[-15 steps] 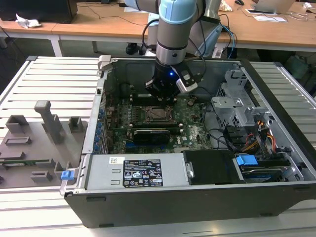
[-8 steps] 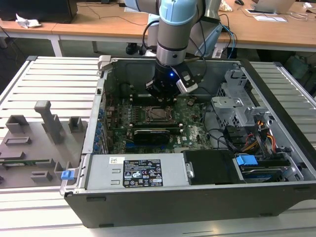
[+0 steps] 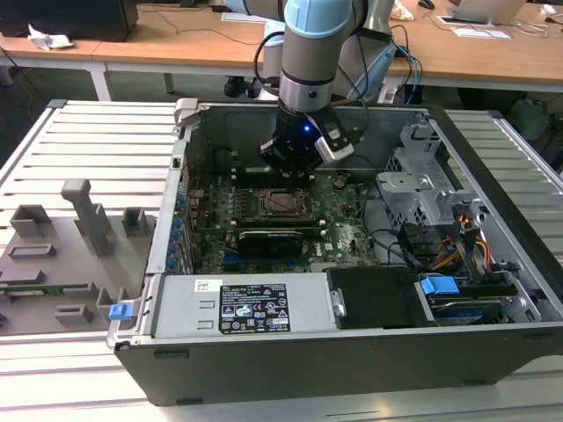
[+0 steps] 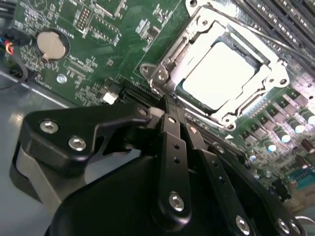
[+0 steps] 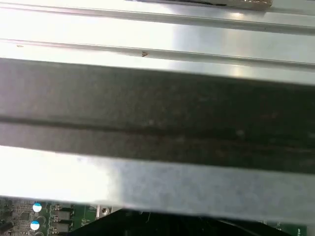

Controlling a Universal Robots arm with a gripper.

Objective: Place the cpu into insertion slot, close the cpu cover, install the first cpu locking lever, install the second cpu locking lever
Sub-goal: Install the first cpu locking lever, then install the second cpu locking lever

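The cpu (image 4: 221,73) lies flat in the insertion slot (image 4: 158,74), its silver top bright under the light. The cpu cover (image 4: 268,81) is a silvery frame lying down around the chip. My gripper (image 4: 170,104) is shut, its two black fingers (image 4: 173,147) pressed together, and the tips sit right at the socket's near corner. In the exterior view the gripper (image 3: 288,173) hangs just behind the socket (image 3: 281,203) inside the open computer case. I cannot make out how the locking levers stand.
A black graphics card (image 3: 268,239) lies in front of the socket. Memory slots (image 4: 290,19) run beside it. A coin battery (image 4: 51,44) sits on the green board. The case wall (image 5: 157,108) is close. A drive cage (image 3: 422,185) and cables (image 3: 457,246) are at the exterior view's right.
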